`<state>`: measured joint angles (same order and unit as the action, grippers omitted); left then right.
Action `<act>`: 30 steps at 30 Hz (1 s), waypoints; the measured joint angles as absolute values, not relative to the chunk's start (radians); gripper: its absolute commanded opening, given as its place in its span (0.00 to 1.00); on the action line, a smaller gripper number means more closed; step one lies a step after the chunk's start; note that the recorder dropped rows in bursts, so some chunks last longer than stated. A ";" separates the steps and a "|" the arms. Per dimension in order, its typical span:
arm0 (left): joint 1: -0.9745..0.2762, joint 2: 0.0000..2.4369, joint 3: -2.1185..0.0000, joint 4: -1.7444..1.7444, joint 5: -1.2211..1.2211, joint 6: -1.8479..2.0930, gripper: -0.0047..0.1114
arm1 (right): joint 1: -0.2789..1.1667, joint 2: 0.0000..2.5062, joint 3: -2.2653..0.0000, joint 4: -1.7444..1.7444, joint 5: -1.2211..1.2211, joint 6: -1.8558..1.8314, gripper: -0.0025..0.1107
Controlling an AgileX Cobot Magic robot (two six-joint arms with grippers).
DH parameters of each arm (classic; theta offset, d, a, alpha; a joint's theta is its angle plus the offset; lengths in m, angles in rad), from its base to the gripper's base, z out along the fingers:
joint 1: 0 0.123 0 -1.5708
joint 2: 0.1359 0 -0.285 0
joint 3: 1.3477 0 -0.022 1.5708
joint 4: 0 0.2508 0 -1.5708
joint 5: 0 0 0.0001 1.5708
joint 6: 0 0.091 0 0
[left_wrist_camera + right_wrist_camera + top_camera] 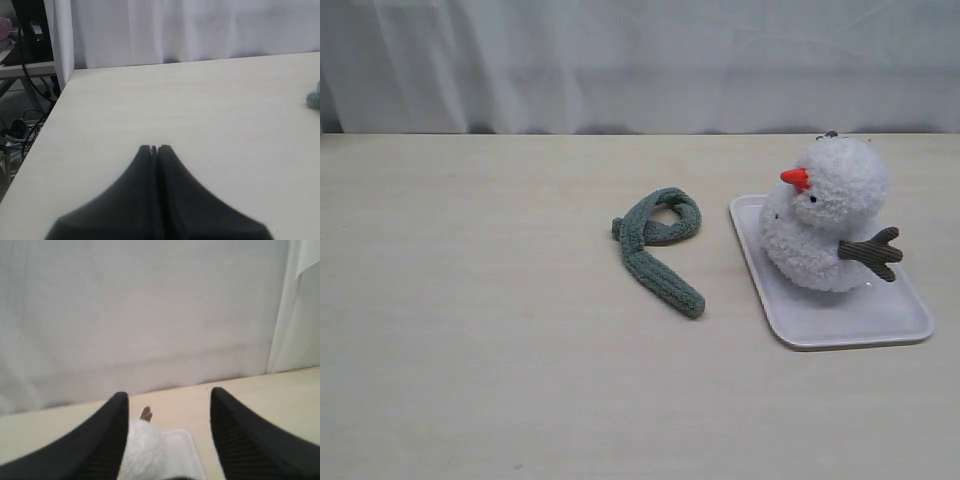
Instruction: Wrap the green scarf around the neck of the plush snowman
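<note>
The green scarf (660,245) lies loosely looped on the table, left of the tray; a bit of it (314,99) shows at the edge of the left wrist view. The plush snowman (828,215) stands on the white tray (820,325), its orange nose pointing left and one brown twig arm (873,252) sticking out. Neither gripper appears in the exterior view. My left gripper (154,148) is shut with nothing in it, over bare table. My right gripper (169,397) is open, with the snowman (145,450) and the tray (185,450) seen between its fingers, apart from them.
A white curtain (640,60) hangs behind the table's far edge. The table's left edge (47,130) shows in the left wrist view, with cables and a stand beyond it.
</note>
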<state>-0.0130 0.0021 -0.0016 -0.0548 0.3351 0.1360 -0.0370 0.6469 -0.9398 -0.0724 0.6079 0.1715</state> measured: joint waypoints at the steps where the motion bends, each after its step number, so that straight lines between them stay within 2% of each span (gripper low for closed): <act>1: -0.013 0.002 -0.002 -0.055 0.335 0.136 0.04 | -0.037 0.686 -0.960 0.012 0.630 0.096 0.62; 8: -0.013 0.002 -0.002 -0.055 0.335 0.136 0.04 | -0.037 0.952 -1.064 0.720 0.910 -0.507 0.59; 12: -0.013 0.002 -0.002 -0.055 0.335 0.136 0.04 | 0.020 1.094 -1.096 0.839 0.962 -0.675 0.59; 19: -0.013 0.002 -0.002 -0.055 0.335 0.136 0.04 | 0.325 1.307 -1.100 0.552 0.669 -0.650 0.59; 23: -0.013 0.002 -0.002 -0.055 0.335 0.136 0.04 | 0.464 1.452 -1.114 0.297 0.496 -0.461 0.64; 30: -0.013 0.002 -0.002 -0.055 0.335 0.136 0.04 | 0.502 1.714 -1.312 -0.046 0.586 -0.081 0.67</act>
<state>-0.0130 0.0021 -0.0016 -0.0548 0.3351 0.1360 0.5025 1.7141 -1.3117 -0.0458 0.5858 -0.0810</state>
